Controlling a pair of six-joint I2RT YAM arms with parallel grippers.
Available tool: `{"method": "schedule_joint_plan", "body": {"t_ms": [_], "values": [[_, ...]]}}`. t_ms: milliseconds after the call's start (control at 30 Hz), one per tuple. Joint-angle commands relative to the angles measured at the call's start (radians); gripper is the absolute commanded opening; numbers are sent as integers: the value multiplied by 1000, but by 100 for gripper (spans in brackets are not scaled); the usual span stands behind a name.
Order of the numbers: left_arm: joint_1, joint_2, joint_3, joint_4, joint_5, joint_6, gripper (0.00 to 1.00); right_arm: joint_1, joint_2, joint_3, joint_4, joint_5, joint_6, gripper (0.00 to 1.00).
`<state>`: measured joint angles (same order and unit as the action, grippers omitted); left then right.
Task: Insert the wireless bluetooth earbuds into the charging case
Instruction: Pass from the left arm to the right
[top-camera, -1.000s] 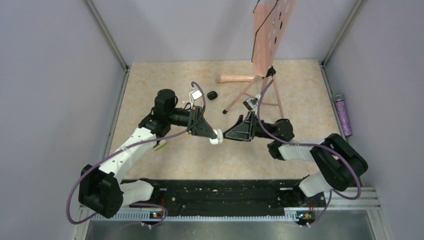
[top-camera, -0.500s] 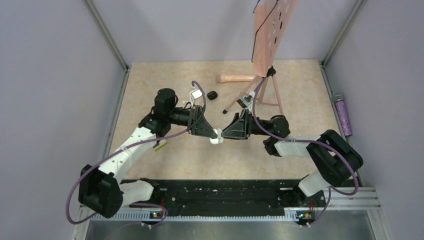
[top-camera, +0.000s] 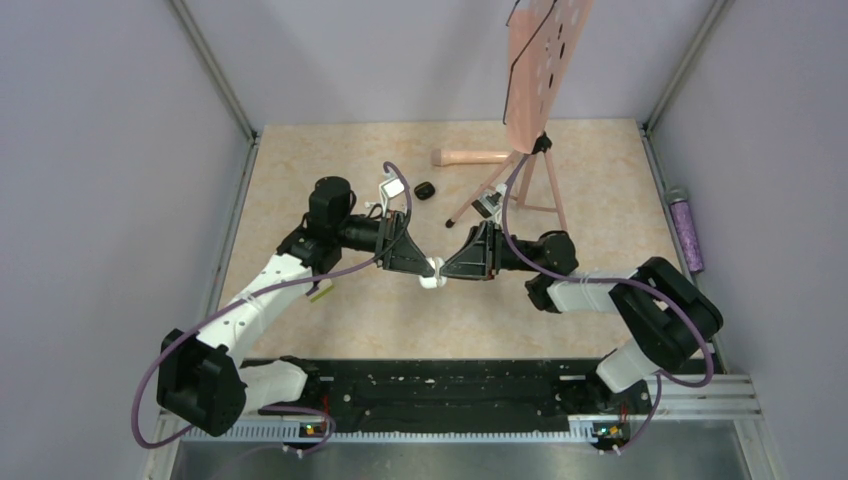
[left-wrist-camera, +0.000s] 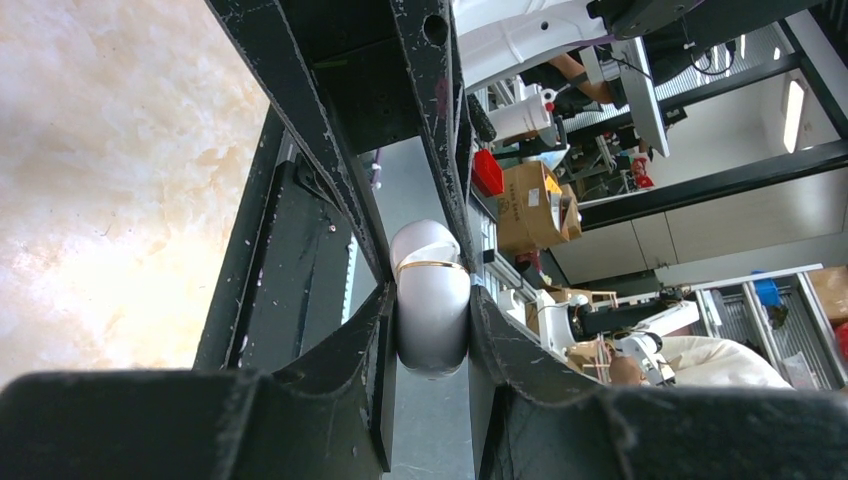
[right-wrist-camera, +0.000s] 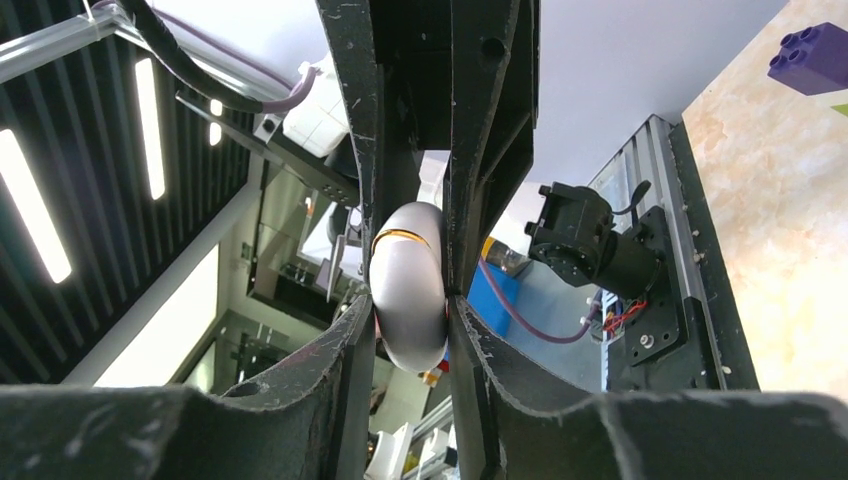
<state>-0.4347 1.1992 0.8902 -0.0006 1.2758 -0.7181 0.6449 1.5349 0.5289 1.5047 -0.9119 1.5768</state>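
Note:
The charging case (top-camera: 431, 274) is a small white rounded shell with a gold band, held above the table's middle. It looks closed. My left gripper (top-camera: 424, 268) is shut on it from the left, and my right gripper (top-camera: 445, 269) is shut on it from the right. The left wrist view shows the case (left-wrist-camera: 432, 310) squeezed between my left gripper's (left-wrist-camera: 430, 330) fingers. In the right wrist view the case (right-wrist-camera: 408, 290) sits between my right gripper's (right-wrist-camera: 409, 330) fingers. A small black rounded object (top-camera: 424, 189) lies on the table farther back. Any earbud is out of view.
A pink perforated board on a tripod stand (top-camera: 520, 170) rises at the back right. A purple-and-yellow block (top-camera: 320, 291) lies under my left arm and also shows in the right wrist view (right-wrist-camera: 815, 55). A purple bottle (top-camera: 686, 228) lies outside the right rail.
My right gripper has moved left to the case that the left gripper holds and now grips it too. The left arm has hardly moved.

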Motion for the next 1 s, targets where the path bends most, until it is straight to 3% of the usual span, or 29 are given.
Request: {"method": "schedule_joint_plan", "body": {"t_ms": [0, 100, 333, 400, 567, 667, 833, 967], "values": [[-4, -31, 42, 55, 18, 0, 0, 19, 13, 26, 219, -12, -4, 26], [-4, -33, 42, 66, 16, -2, 0, 19, 13, 23, 220, -9, 0, 6], [-4, -26, 43, 83, 5, -9, 0, 19, -3, 10, 219, 19, 10, 0], [-5, -19, 44, 80, -2, -9, 12, 18, -9, 0, 219, 29, 13, 0], [-3, -12, 47, 62, -24, -1, 78, 6, -13, -52, 218, 56, 12, 0], [-4, -7, 66, -12, -43, 47, 98, -10, -26, -98, 219, 68, -9, 0], [1, -1, 118, -214, -109, 192, 99, -38, -48, -176, 214, 101, -34, 0], [34, 7, 182, -428, -223, 323, 99, -52, -83, -224, 100, 144, -87, 0]]}}
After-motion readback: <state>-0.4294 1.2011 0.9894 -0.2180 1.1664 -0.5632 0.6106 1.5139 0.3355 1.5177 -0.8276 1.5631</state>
